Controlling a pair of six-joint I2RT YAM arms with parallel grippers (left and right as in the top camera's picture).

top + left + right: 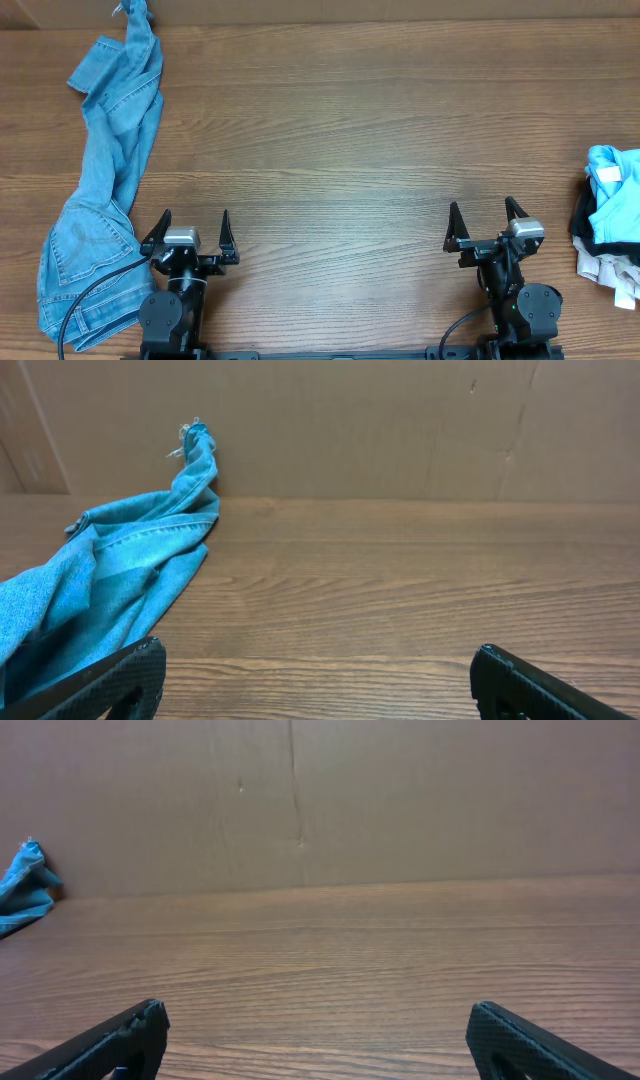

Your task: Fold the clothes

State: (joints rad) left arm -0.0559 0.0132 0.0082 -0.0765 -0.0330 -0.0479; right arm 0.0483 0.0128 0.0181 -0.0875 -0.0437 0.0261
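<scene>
Wooden table (340,150), jeans (108,160) crumpled beside left hand (195,216)

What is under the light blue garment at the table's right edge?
Dark fabric shows beneath the light blue garment, with pale cloth beside it; the rest is covered.

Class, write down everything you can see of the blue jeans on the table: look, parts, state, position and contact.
The jeans are light blue denim, unfolded and crumpled into a long twisted strip along the left side of the wooden table. The near end is a wider bunch showing seams and stitching; the far end narrows, its tip propped against the cardboard back wall. Nothing grips them.
</scene>
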